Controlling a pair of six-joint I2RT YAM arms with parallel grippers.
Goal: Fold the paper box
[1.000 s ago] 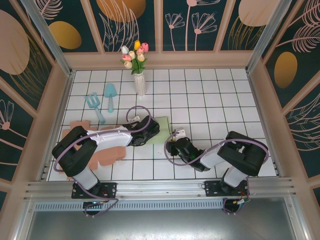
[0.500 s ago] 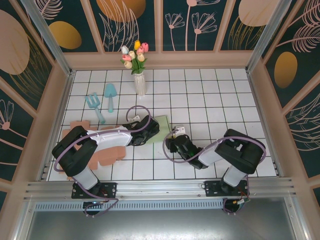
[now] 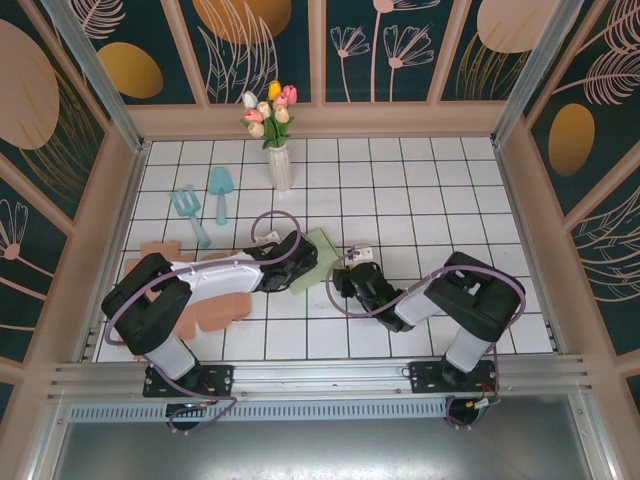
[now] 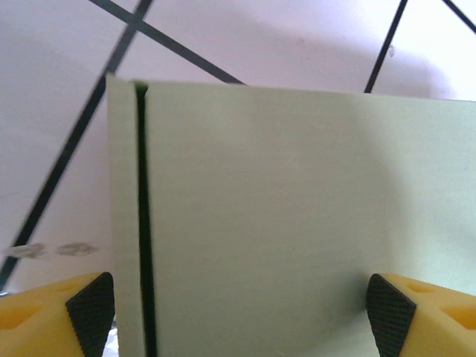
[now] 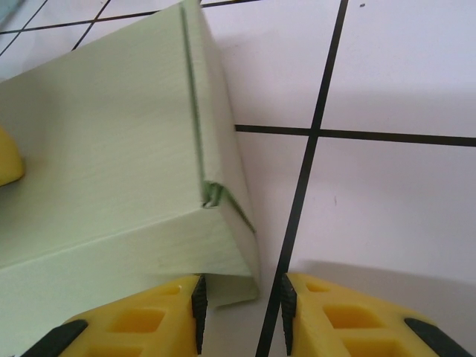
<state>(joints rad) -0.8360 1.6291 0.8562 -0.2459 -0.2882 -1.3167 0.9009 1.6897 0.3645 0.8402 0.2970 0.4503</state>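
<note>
The pale green paper box (image 3: 312,258) lies tipped between the two arms in the top view. My left gripper (image 3: 298,262) spans it with its jaws set wide. In the left wrist view a box panel (image 4: 260,208) with a dark seam fills the space between the pads (image 4: 93,312), and the left gripper (image 4: 239,312) is wide open around it. My right gripper (image 3: 340,280) is at the box's near right corner. Seen from the right wrist, the right gripper (image 5: 239,305) is open. The box (image 5: 97,149) corner flap touches its left pad, with bare floor before the right pad.
A white vase of tulips (image 3: 278,165) stands at the back. A teal shovel (image 3: 219,192) and a teal fork (image 3: 190,212) lie left of it. Brown cardboard pieces (image 3: 215,310) lie under the left arm. Wooden walls ring the tiled table (image 3: 450,200).
The box has tipped and turned, so it looks narrower from above. The right gripper has moved up towards the box's corner and its jaws have widened a little. The left jaws have kept their spread.
</note>
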